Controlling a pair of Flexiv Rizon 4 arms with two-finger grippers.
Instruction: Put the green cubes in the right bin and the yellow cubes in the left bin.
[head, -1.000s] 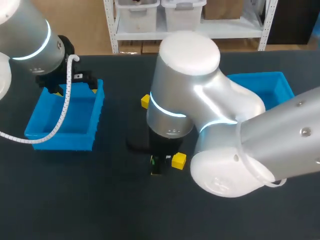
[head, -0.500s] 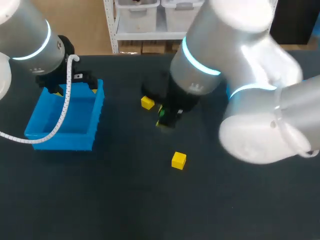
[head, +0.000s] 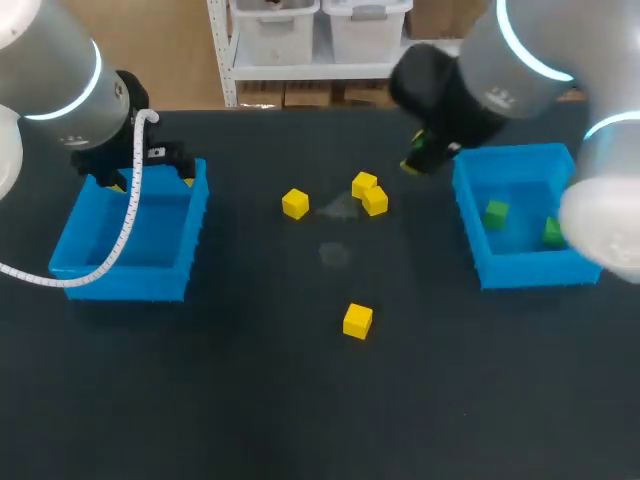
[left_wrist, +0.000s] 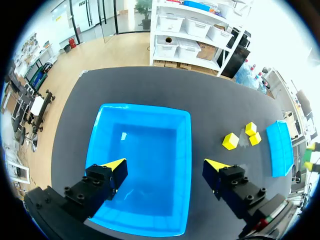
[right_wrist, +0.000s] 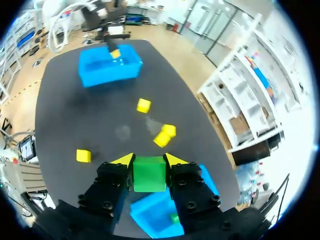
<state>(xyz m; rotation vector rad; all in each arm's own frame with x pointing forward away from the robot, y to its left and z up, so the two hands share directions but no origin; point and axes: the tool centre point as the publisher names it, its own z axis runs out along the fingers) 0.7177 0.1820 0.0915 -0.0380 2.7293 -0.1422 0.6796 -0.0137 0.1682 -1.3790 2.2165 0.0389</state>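
My right gripper (right_wrist: 149, 161) is shut on a green cube (right_wrist: 149, 175), held in the air just left of the right blue bin (head: 525, 270). In the head view the right gripper (head: 417, 160) is near that bin's back left corner. Two green cubes (head: 495, 213) (head: 552, 232) lie inside the bin. Several yellow cubes lie on the table: one (head: 295, 204) alone, two touching (head: 370, 193), and one nearer the front (head: 357, 320). My left gripper (left_wrist: 166, 165) hangs open over the empty left blue bin (left_wrist: 145, 107), nothing between its fingers.
The black table (head: 250, 400) carries only the two bins and the loose cubes. The left bin (head: 120, 285) stands at the left, with my left arm above its back edge. A white cable hangs from the left arm across that bin.
My right arm has lifted the green cube from the table's front middle and carried it back and to the right, up to the right bin. The left arm has not moved.
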